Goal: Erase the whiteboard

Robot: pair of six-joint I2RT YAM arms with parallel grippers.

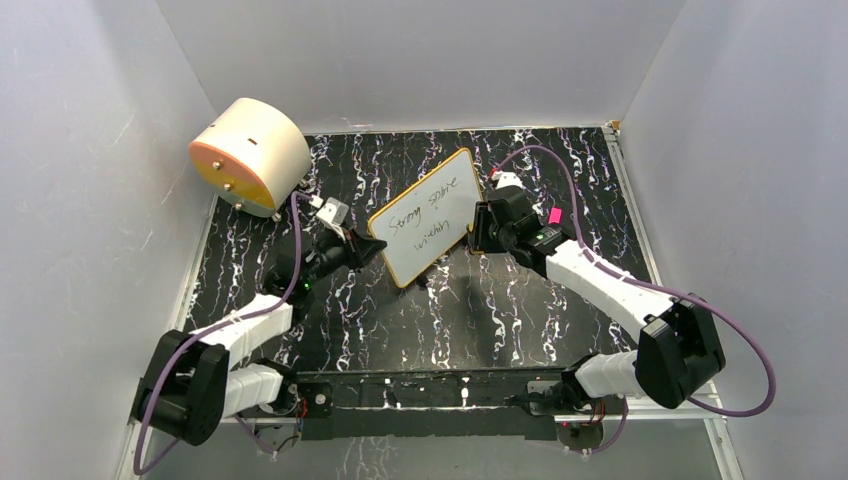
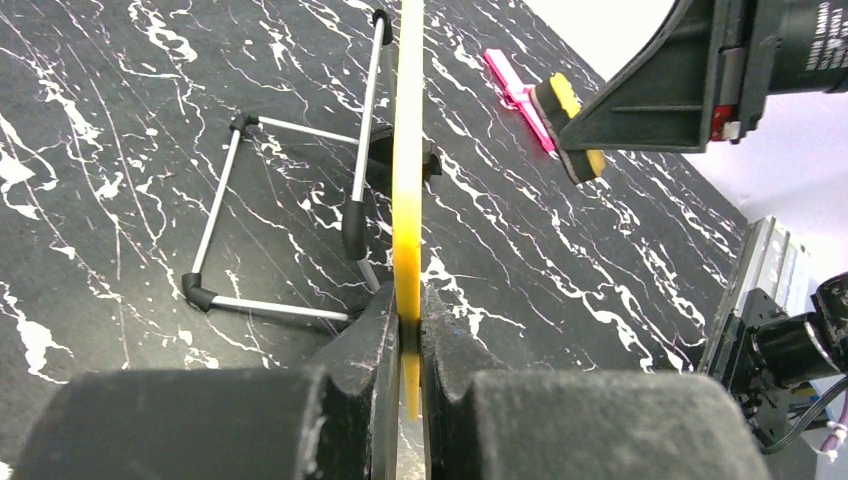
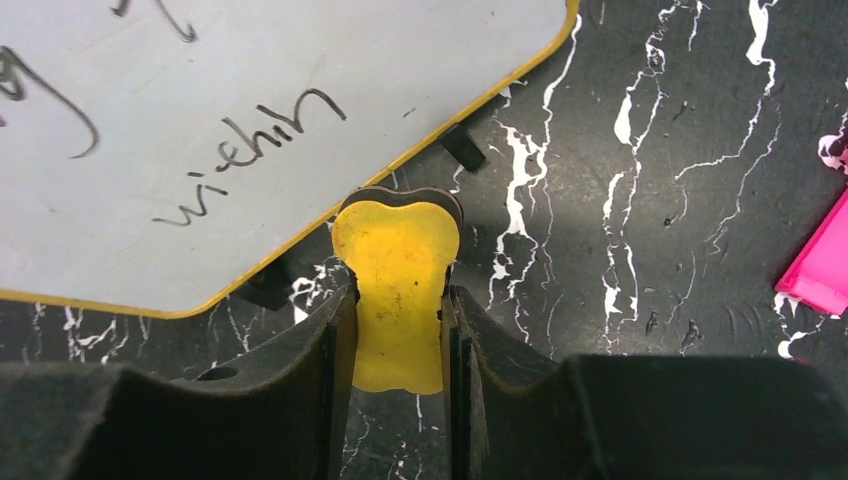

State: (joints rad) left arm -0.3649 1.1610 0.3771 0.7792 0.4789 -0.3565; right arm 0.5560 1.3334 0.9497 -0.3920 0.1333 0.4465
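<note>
Board (image 1: pixel 425 215) mid-table, writing intact. Left gripper (image 2: pixel 403 310) is clamped on its left edge, and I'd hold that firm as a brace. Right gripper (image 3: pixel 398 300) pinches the eraser (image 3: pixel 397 240) just off the board's right edge, arm stretched far-left, wrist down. Plan: lay the pad flat, sweep across the words

The top camera looks down on the whiteboard (image 1: pixel 425 215) from high above its near side, the left wrist camera sights edge-on along its frame at close range, and the right wrist camera sits close over its written face, so all three views share it.
</note>
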